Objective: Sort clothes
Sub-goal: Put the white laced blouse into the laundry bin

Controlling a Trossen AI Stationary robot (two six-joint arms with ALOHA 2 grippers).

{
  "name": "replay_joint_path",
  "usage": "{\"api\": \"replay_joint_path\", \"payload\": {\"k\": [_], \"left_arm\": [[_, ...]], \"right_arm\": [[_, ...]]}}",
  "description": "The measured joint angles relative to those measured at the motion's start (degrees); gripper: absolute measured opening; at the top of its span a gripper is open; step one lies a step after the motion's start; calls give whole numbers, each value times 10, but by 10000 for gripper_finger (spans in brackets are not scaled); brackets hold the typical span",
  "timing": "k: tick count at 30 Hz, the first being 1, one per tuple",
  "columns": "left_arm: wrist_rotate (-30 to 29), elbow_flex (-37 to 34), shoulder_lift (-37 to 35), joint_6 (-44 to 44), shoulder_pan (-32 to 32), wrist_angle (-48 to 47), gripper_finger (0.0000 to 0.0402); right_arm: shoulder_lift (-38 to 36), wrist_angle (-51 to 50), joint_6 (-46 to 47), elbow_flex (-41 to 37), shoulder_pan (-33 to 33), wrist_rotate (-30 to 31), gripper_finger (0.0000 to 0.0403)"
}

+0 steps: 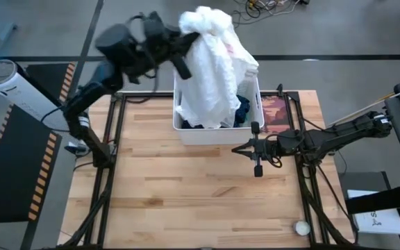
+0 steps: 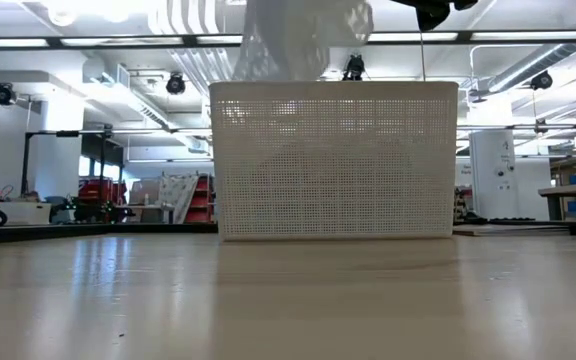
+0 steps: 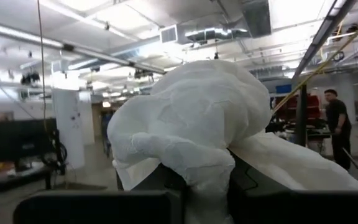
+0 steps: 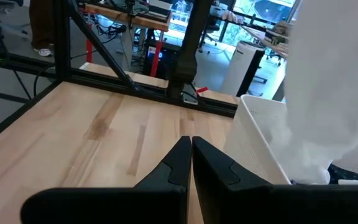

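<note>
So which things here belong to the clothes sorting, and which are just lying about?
Job:
- white garment, lifted by the left gripper
- dark garments in the white basket
- right gripper, shut, waiting beside the basket

Lying about:
- small round object at the table edge
- reddish mat

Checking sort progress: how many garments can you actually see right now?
2 distinguishable: a white garment lifted above the basket by the left end effector, and dark blue fabric inside the basket's right side. More may be hidden beneath the white one.
</note>
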Motion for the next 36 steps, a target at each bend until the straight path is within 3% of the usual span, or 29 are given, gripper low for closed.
{"api": "replay_joint_path", "payload": {"k": [8, 20, 25, 30, 36], "left_arm": [[27, 0, 65, -45, 49, -44, 26], [-4, -35, 176, -61, 73, -182, 26], [5, -95, 197, -67, 82, -230, 26], [78, -183, 197, -83, 91, -228, 25], [118, -273, 196, -107, 115, -224, 25]], "right_arm": [[-1, 0, -6, 0, 0, 0, 0], [-49, -34, -15, 0, 0, 1, 0], [-93, -61, -16, 0, 0, 1, 0], [-134, -80, -12, 0, 0, 1, 0], [-156, -81, -12, 0, 0, 1, 0]]}}
